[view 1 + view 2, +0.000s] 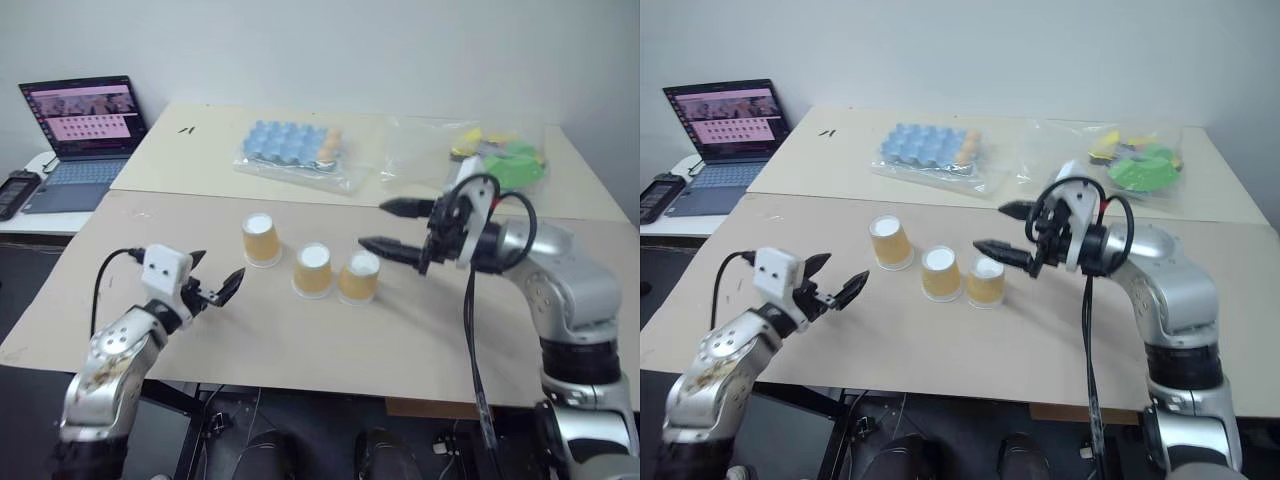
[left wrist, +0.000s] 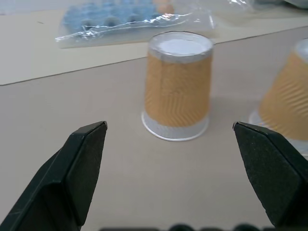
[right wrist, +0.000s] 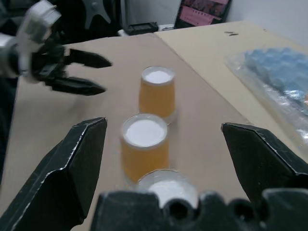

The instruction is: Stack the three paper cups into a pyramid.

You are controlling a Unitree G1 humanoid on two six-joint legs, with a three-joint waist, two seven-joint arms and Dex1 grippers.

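The three paper cups stand upside down on the tan table, white bases up, in a slanted row: the left cup, the middle cup and the right cup, the last two close together. No cup rests on another. My left gripper hovers open just left of the left cup, pointing at it with nothing between its fingers. Open and empty too, my right gripper hangs above and just right of the right cup, pointing left along the row.
A bagged blue egg tray and a clear bag of green and yellow items lie on the far table. A laptop and a black device sit at the far left. The table's front edge runs near me.
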